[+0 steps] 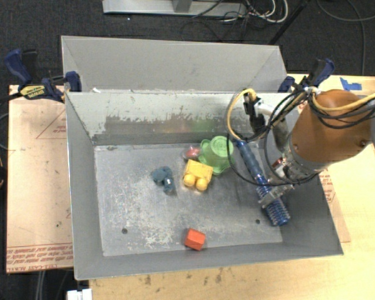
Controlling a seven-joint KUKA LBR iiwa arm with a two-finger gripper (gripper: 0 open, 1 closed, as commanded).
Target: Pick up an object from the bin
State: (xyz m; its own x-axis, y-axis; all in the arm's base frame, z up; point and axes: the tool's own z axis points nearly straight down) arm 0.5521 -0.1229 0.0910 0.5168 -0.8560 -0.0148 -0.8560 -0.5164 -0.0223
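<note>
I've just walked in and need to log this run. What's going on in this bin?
A robot arm with an orange cover reaches in from the right and hangs over the right side of the grey bin. Whether it holds anything cannot be told. Nearest to it lie a green cup and a yellow toy block beside it, near the back wall. A blue-grey piece and an orange block lie apart.

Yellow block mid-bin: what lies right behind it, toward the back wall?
A green cup sits behind the yellow block, with a small pink piece beside it. The block covers the cup's near edge, so contact cannot be judged.
</note>
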